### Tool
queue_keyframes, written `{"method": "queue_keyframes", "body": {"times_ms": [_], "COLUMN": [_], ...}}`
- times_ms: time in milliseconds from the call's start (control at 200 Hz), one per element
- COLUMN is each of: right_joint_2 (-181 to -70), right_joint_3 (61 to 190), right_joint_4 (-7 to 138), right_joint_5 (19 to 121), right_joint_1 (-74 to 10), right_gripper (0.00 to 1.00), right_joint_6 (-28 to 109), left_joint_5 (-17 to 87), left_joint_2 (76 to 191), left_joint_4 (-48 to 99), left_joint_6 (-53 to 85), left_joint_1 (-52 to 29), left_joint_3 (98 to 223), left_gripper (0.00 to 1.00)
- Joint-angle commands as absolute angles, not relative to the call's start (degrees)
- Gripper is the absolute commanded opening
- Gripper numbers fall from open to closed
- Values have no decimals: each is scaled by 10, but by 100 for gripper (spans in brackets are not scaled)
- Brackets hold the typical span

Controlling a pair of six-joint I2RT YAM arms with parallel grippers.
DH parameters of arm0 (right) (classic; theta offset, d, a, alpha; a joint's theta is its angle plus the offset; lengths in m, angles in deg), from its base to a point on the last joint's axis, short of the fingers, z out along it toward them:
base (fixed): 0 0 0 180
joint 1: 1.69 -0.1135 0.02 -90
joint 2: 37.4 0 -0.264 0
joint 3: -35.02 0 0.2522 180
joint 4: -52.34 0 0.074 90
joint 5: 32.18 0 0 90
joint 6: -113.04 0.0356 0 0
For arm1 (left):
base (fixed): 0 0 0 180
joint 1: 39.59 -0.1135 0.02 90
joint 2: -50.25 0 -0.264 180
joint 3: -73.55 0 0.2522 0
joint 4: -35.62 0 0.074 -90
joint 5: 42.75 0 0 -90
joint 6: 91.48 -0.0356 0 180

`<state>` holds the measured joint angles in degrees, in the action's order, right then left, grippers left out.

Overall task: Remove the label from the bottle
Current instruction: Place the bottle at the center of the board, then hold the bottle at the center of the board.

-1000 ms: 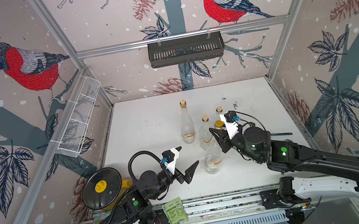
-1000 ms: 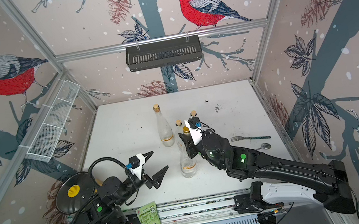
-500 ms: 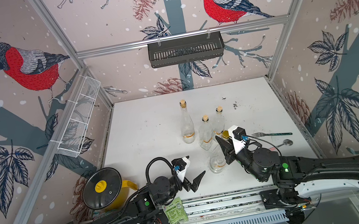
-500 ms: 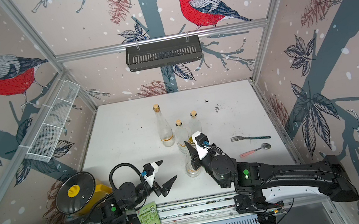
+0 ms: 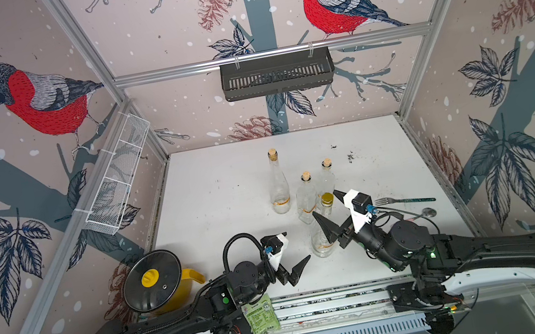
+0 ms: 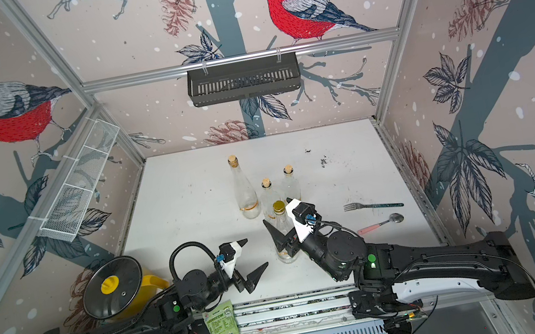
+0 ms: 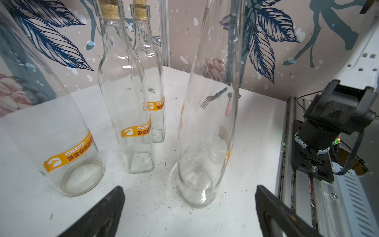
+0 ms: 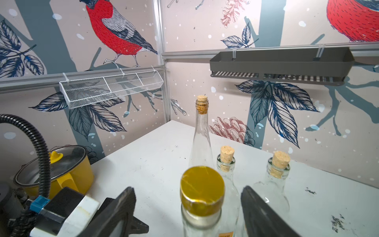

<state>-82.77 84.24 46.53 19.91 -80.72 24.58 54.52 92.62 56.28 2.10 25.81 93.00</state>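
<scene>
A clear glass bottle point(image 5: 322, 239) with a gold cap point(image 8: 202, 188) stands near the table's front, in both top views point(image 6: 285, 242). Its orange label point(image 7: 226, 160) wraps low round the far side of the glass. My right gripper point(image 5: 332, 213) is open, one finger on each side of the bottle's neck, apart from the glass. In the right wrist view the cap sits between the fingers point(image 8: 119, 211). My left gripper point(image 5: 297, 246) stands open and holds nothing, just left of the bottle's base. The bottle point(image 7: 205, 143) rises in front of its fingers point(image 7: 102, 215).
Three corked bottles point(image 5: 278, 188) point(image 5: 306, 194) point(image 5: 328, 174) with orange labels stand close behind. A fork point(image 5: 404, 200) and a spoon point(image 5: 421, 214) lie to the right. A yellow pot with a lid point(image 5: 153, 286) sits front left, a green packet point(image 5: 260, 318) on the front rail.
My right gripper, shut at the bottle's neck a second ago, has opened round it. Both arms have drawn back toward the front edge.
</scene>
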Motion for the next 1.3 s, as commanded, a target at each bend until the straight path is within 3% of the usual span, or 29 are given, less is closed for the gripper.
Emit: {"method": "queue_keyframes", "body": {"times_ms": [0,205,315,465,580,960,1131,1296], "right_joint_2": [-808,-779,-793,-837,-874,-860,-844,-836], "right_joint_3": [848,844,835,834,844,791,777,768], "right_joint_4": [494,540,525,503,514,441,430,406], "right_joint_5": [370,765,857,904,908,851,719,559], "right_joint_1": [-748,-520,-473,-459,-459,-475,-538,-585], "right_gripper": [89,97,97,95,90,48,35,16], "right_joint_6": [250,278,266,243,221,214,216,270], "left_joint_5": [506,480,476,468,467,464,467,489], "left_joint_2": [929,943,945,951,958,988,1010,1032], "left_joint_4": [599,600,604,601,617,650,685,711], "left_joint_6": [9,5,1,-6,-8,-15,-17,-21], "left_joint_1": [259,260,260,260,260,260,261,268], "left_joint_3": [932,934,934,933,923,919,915,912], "left_gripper": [99,98,98,98,98,92,90,85]}}
